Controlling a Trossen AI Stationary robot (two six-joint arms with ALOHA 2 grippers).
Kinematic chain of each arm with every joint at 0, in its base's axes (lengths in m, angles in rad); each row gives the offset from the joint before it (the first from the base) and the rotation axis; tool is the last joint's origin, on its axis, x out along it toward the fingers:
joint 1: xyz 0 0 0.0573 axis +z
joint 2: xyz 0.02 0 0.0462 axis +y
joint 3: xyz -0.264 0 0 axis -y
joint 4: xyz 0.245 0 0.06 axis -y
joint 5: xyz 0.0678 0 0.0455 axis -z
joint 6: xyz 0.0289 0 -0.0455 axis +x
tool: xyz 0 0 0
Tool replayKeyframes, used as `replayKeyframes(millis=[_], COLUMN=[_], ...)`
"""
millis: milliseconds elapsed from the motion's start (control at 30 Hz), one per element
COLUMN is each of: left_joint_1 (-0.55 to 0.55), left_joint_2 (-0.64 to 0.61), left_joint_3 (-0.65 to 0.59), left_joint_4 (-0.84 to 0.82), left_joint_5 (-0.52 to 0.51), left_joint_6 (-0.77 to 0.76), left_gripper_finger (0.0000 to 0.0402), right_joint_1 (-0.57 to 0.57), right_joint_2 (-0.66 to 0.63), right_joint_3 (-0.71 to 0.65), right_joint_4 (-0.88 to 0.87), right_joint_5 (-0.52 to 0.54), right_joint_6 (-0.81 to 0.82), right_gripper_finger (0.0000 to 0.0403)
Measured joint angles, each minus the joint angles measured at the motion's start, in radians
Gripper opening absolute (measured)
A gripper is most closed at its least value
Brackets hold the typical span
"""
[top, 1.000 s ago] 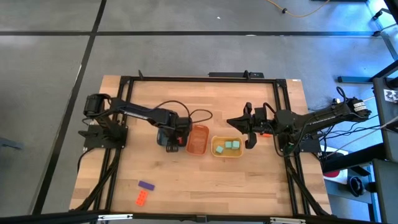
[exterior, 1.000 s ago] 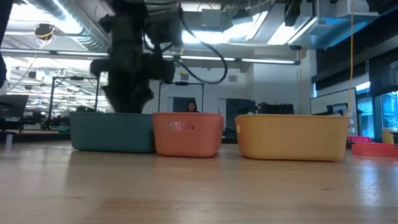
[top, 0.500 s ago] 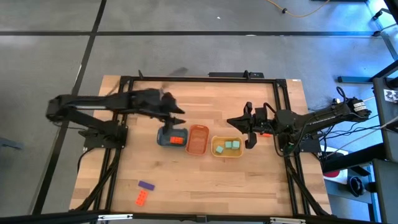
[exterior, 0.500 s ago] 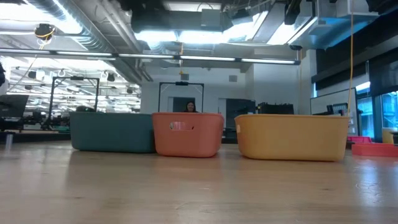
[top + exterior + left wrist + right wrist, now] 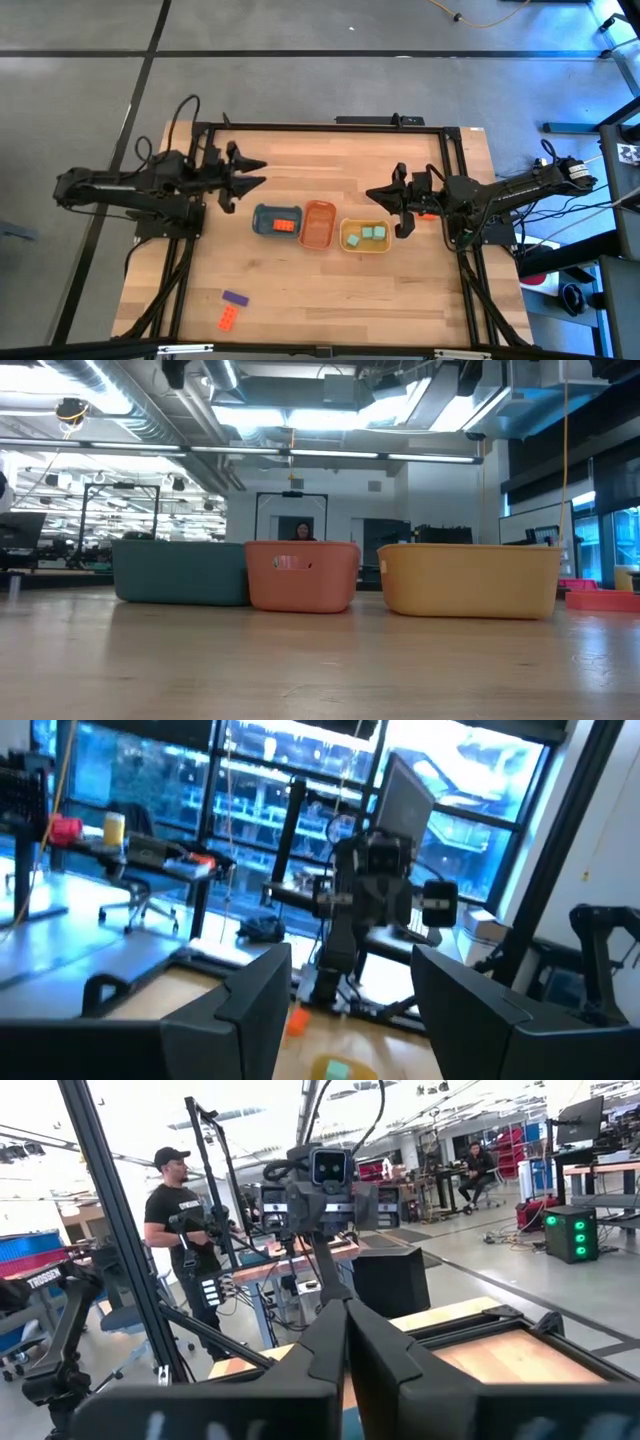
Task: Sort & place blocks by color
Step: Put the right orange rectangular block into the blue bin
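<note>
**A:** Pictured from above: left hand [image 5: 247, 172], fingers spread and empty, held over the left side of the table [image 5: 330, 150], well apart from the trays

**B:** And the right?

**A:** Right hand [image 5: 372, 195], fingers pressed together on nothing, parked just beside the yellow tray [image 5: 345, 240]

**B:** Blocks placed?

**A:** Three green blocks [image 5: 368, 234] in the yellow tray, one red block [image 5: 285, 225] in the blue tray [image 5: 260, 215]. Nothing made out in the orange tray [image 5: 318, 226] between them

**B:** Left to sort?

**A:** Three loose, two near the table's front left corner: a purple block [image 5: 235, 298] and, just beside it, a second red block [image 5: 229, 319]; also a third red block under the right hand

**B:** Step in hand?

**A:** Looks like a gap between picks, with neither hand carrying anything. Judged well along, but not finished

**B:** Next move?

**A:** Probably calls for swinging the left hand, the nearer of the two, down to that front corner. Means lowering spread fingers squarely over one block without nudging its neighbour, then closing. Would send the second red block to the blue tray beside its match. Purple perhaps to the orange tray, though only a guess
</note>
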Motion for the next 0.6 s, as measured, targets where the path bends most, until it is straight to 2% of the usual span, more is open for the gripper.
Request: replayKeyframes(millis=[133, 200, 300, 433, 467, 600], left_joint_1=[0.000, 0.000, 0.000, 0.000, 0.000, 0.000], left_joint_2=[-0.012, -0.009, -0.010, -0.010, -0.011, -0.026], left_joint_3=[-0.002, -0.002, -0.002, -0.002, -0.002, -0.002], left_joint_4=[-0.033, -0.053, -0.075, -0.108, -0.108, -0.107], left_joint_5=[-0.004, -0.003, 0.020, 0.058, 0.062, 0.061], left_joint_6=[-0.017, -0.018, -0.027, -0.032, -0.032, -0.031], left_gripper_finger=[0.0194, 0.0178, 0.0129, 0.0027, 0.0014, 0.0003], right_joint_1=[0.000, 0.000, 0.000, 0.000, 0.000, 0.000], right_joint_2=[0.000, 0.000, 0.000, 0.000, 0.000, 0.000], right_joint_3=[0.000, 0.000, 0.000, 0.000, 0.000, 0.000], right_joint_4=[0.000, 0.000, -0.001, -0.001, -0.001, -0.001], right_joint_5=[0.000, 0.000, 0.000, 0.000, 0.000, 0.000], right_joint_6=[-0.009, -0.019, -0.020, -0.019, -0.020, -0.021], right_gripper_finger=[0.0020, 0.0020, 0.0020, 0.0021, 0.0021, 0.0021])
